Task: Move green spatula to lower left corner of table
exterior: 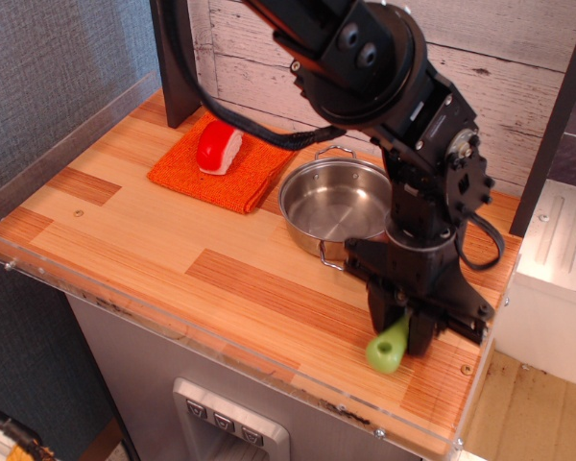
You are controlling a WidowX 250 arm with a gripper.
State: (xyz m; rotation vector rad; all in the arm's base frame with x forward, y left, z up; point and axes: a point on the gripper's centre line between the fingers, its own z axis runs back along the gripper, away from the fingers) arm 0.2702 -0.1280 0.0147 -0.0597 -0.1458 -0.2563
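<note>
The green spatula [386,351] lies near the front right of the wooden table [163,252]. Only the end of its lime-green handle shows; its grey blade is hidden under the gripper. My black gripper [401,325] points straight down over it, with its two fingers low at the tabletop and closed against both sides of the handle. The table's lower left corner [19,238] is far to the left.
A steel pot [331,199] stands just behind and left of the gripper. An orange cloth [204,179] with a red and white sushi toy [218,146] lies at the back left. A clear acrylic rim [221,338] runs along the front edge. A dark post [177,67] stands at the back.
</note>
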